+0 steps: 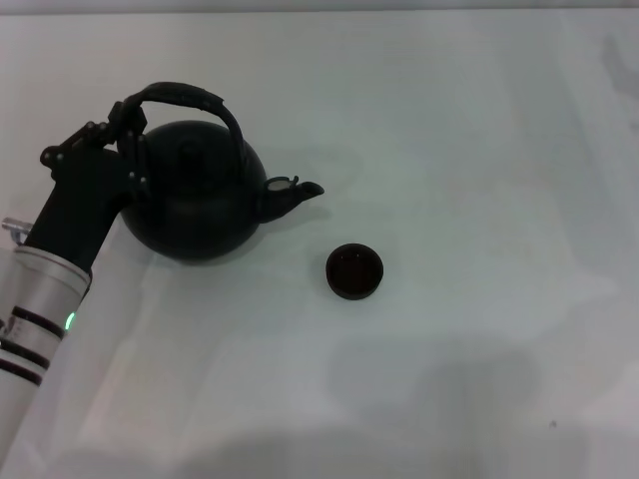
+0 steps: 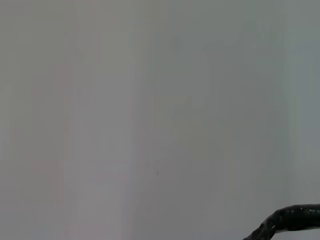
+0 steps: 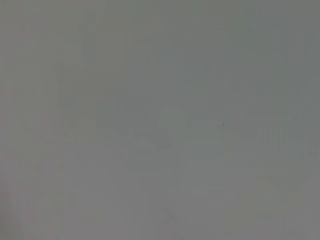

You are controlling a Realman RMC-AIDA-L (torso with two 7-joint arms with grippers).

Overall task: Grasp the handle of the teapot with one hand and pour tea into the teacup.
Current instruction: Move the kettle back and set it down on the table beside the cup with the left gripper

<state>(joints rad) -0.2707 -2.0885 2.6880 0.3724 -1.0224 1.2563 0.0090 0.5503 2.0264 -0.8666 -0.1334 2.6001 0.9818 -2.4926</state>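
The matte black teapot stands upright on the white table at the left, its short spout pointing right toward the teacup. Its black arched handle spans the top. A short piece of the handle also shows at the edge of the left wrist view. The small dark teacup stands on the table to the right of and a little nearer than the teapot, apart from it. My left gripper is at the left end of the handle, against the teapot's left side. My right gripper is out of view.
The white table surface stretches to the right of and in front of the teapot and cup. My left arm reaches in from the lower left. The right wrist view shows only plain grey surface.
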